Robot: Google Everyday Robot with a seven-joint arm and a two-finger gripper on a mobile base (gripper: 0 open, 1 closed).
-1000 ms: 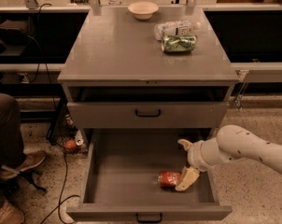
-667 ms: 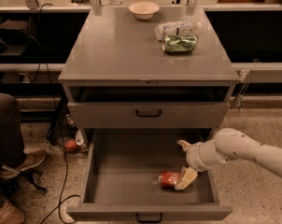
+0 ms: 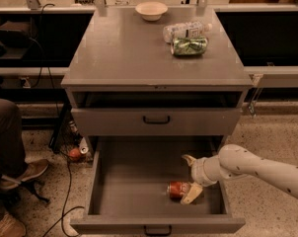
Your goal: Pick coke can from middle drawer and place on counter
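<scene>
Reaching: your gripper (image 3: 188, 177) sits inside the pulled-out middle drawer (image 3: 134, 181), on its right side. The white arm (image 3: 257, 166) comes in over the right wall.
Fingers: they are spread wide, one toward the back of the tray and one toward the front. You hold nothing.
Coke can (image 3: 177, 190): it lies on its side on the drawer floor, front right. Its right end touches your front finger.
In your way: the grey drawer front (image 3: 156, 121) with a black handle stands directly above the back of the tray. The drawer's right wall runs under your wrist.
Counter (image 3: 124, 53): a bowl (image 3: 151, 10) stands at the back centre. A clear plastic bottle (image 3: 186, 31) and a green can (image 3: 189, 46) lie against each other at the right rear.
Floor, left: you have a seated person's leg and shoes (image 3: 11, 152), black cables (image 3: 65, 201) and a small red object (image 3: 75, 153) beside the cabinet.
Change from a second ago: the coke can lies in the same spot and your fingers are spread as before. Your arm has shifted slightly left, further into the drawer.
</scene>
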